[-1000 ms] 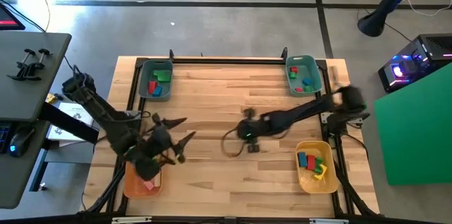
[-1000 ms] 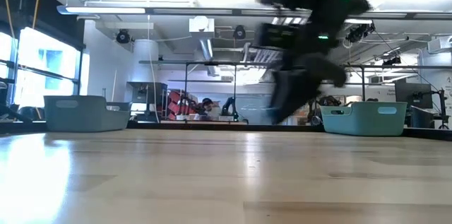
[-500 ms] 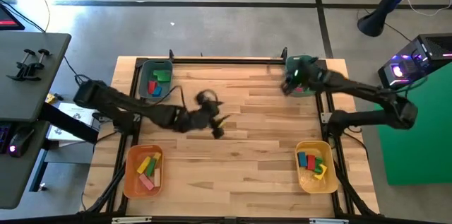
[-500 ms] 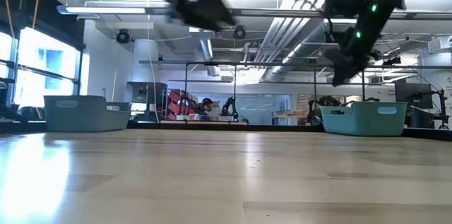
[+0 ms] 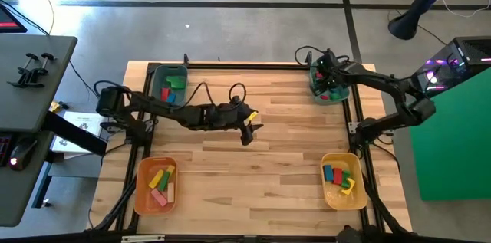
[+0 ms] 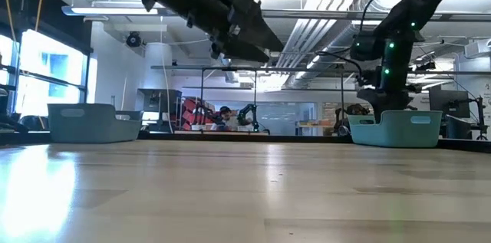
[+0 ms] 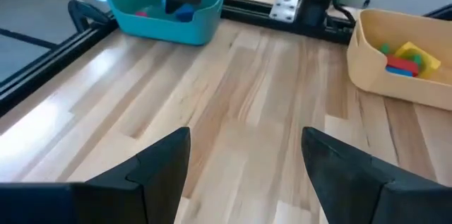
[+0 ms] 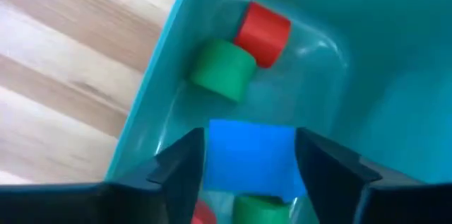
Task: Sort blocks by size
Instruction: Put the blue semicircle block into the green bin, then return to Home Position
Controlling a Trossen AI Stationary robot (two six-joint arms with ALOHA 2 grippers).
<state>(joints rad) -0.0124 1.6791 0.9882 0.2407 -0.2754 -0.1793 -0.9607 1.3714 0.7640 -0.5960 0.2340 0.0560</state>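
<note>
My right gripper (image 8: 251,174) hangs in the far right teal bin (image 5: 338,66) with a blue block (image 8: 251,155) filling the gap between its fingers. Beneath it, a red block (image 8: 263,30) and a green block (image 8: 224,68) lie on the bin's floor. My left gripper (image 7: 244,160) stands open above the middle of the table (image 5: 291,159), with only bare wood between its fingers. More blocks lie in the far left teal bin (image 5: 157,90), the near left orange bin (image 5: 143,189) and the near right yellow bin (image 5: 330,189). My right gripper has the blue block between its two fingers, which stand against two opposite sides of the block (image 8: 212,155). The fingers come from above, slanting down into the teal bin. The block sits above the blocks on the bin's floor; I cannot tell whether it rests on anything.
A black rail frame (image 5: 245,64) runs along the table's edges. A cable loops over my left arm (image 5: 219,93). The wood between the four corner bins is bare. In the low view, a room with racks and a person shows beyond the far edge.
My right gripper has swung from the table's middle toward the far right corner and now stands in the teal bin there. My left gripper has left the near left orange bin and travelled toward the table's middle, sinking a little and turning to point forward.
</note>
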